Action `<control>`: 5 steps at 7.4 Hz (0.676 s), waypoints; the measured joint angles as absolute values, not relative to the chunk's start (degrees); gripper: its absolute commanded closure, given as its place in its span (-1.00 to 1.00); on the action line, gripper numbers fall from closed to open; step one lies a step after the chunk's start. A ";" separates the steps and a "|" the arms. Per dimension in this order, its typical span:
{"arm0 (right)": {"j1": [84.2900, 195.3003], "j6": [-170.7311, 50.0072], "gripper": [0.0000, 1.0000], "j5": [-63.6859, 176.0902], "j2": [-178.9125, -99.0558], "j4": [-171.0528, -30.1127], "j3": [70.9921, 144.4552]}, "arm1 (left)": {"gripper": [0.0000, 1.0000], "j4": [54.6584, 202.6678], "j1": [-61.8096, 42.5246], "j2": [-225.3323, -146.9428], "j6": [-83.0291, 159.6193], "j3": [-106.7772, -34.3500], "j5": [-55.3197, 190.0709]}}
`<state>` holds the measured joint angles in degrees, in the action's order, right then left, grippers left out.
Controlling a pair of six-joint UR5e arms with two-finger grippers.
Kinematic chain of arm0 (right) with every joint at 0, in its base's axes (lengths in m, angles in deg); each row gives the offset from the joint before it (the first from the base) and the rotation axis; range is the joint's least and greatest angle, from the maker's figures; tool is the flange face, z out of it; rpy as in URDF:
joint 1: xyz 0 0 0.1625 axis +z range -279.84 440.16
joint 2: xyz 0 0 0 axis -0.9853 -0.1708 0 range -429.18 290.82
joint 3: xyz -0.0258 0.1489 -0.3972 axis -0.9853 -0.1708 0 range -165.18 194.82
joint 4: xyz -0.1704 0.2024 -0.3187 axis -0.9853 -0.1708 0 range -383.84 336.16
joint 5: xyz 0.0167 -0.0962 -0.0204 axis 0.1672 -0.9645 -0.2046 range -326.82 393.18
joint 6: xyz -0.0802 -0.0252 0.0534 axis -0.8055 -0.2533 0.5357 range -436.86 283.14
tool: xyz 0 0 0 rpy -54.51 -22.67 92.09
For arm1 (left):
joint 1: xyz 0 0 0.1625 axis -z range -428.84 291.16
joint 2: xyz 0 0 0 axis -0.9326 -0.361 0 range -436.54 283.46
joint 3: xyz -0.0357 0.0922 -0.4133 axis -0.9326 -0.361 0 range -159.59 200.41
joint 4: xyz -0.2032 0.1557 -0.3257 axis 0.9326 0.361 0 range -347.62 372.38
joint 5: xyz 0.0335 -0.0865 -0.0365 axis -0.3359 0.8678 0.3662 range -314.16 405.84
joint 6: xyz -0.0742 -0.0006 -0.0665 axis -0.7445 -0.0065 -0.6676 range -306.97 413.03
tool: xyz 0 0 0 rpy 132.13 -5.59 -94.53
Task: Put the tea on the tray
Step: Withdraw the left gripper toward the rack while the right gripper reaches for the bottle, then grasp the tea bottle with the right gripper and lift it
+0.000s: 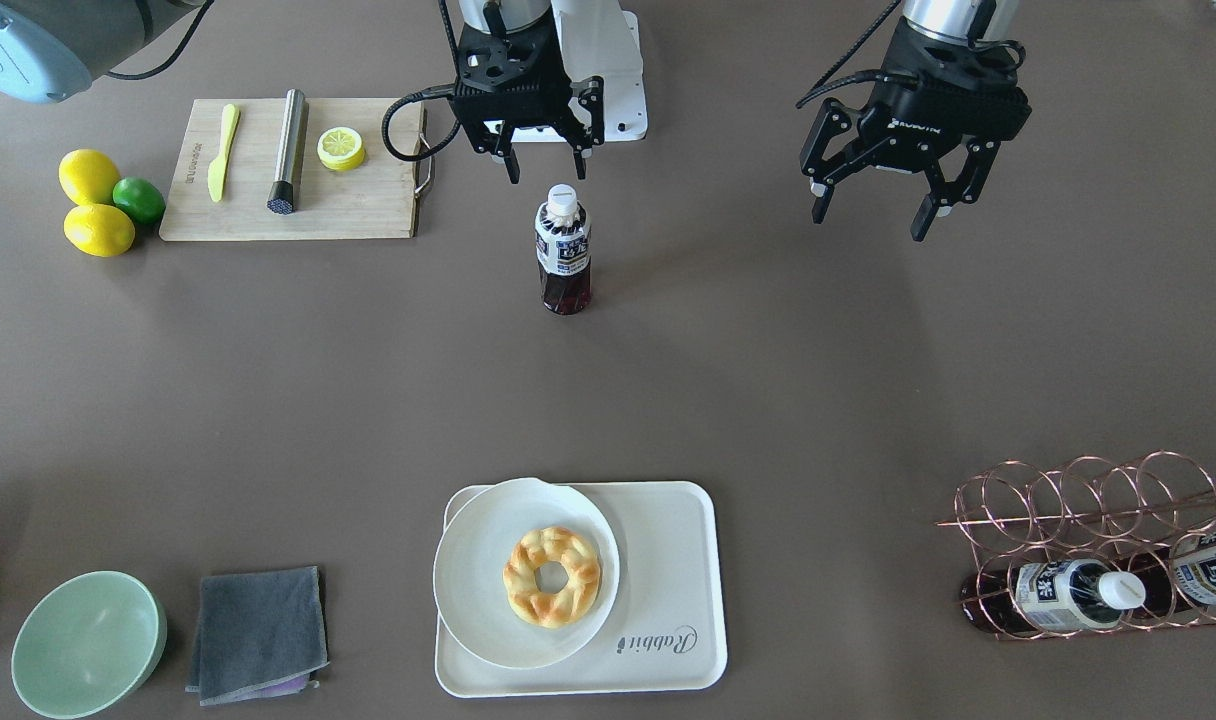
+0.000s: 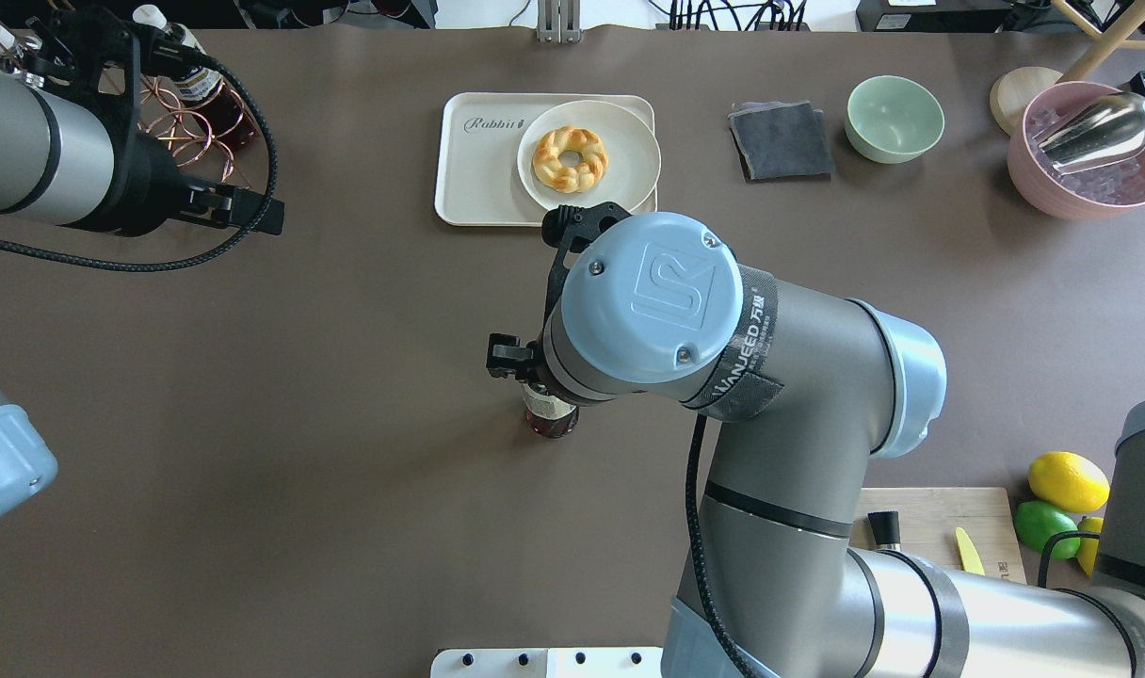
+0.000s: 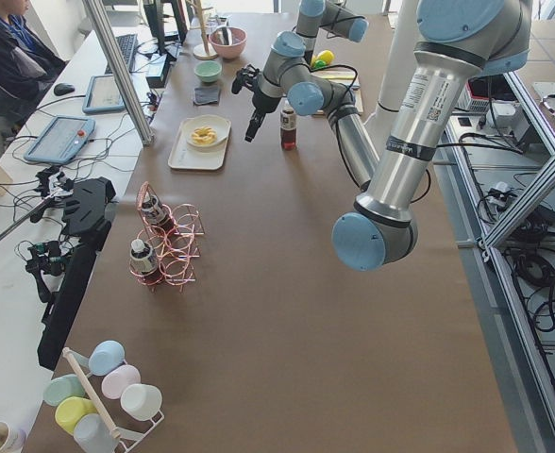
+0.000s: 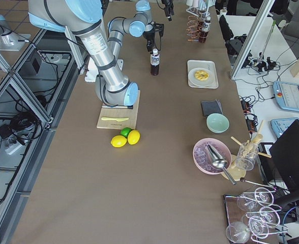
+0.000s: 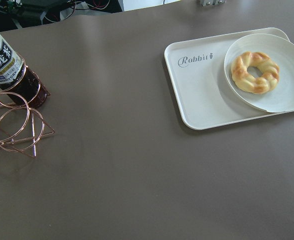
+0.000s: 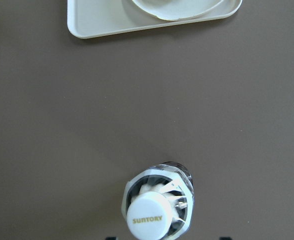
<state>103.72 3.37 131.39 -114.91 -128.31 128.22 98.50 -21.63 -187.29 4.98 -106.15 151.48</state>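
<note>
The tea (image 1: 564,250) stands upright on the brown table, a small bottle of dark liquid with a white cap (image 6: 147,219). My right gripper (image 1: 546,165) hangs open just above and behind the cap, touching nothing; in the overhead view its arm hides most of the tea (image 2: 549,421). Far across the table lies the cream tray (image 1: 668,560), with a white plate (image 1: 468,600) and a doughnut (image 1: 552,577) on its left half. My left gripper (image 1: 868,222) is open and empty, off to the side above bare table.
A copper wire rack (image 1: 1088,500) holding more bottles stands beside the tray's end of the table. A wooden cutting board (image 1: 368,200) with knife, metal cylinder and lemon half, plus lemons (image 1: 90,176) and a lime, lies near the robot. Green bowl (image 1: 88,645) and grey cloth (image 1: 258,630) sit beyond.
</note>
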 measured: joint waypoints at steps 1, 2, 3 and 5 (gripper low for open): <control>103.48 3.38 -0.30 130.65 -114.13 -128.38 126.97 | -0.93 98.74 -21.63 -186.82 4.82 -106.54 151.49; 103.40 3.38 -0.26 130.18 -113.57 -128.41 125.97 | -0.93 98.96 -21.63 -186.54 4.65 -106.70 151.49; 103.34 3.34 -0.09 129.69 -113.30 -128.42 125.28 | -0.93 99.07 -21.64 -186.27 4.56 -106.80 151.49; 103.29 3.23 0.99 128.81 -112.60 -128.35 124.03 | -0.93 99.20 -21.64 -185.70 4.13 -106.90 151.49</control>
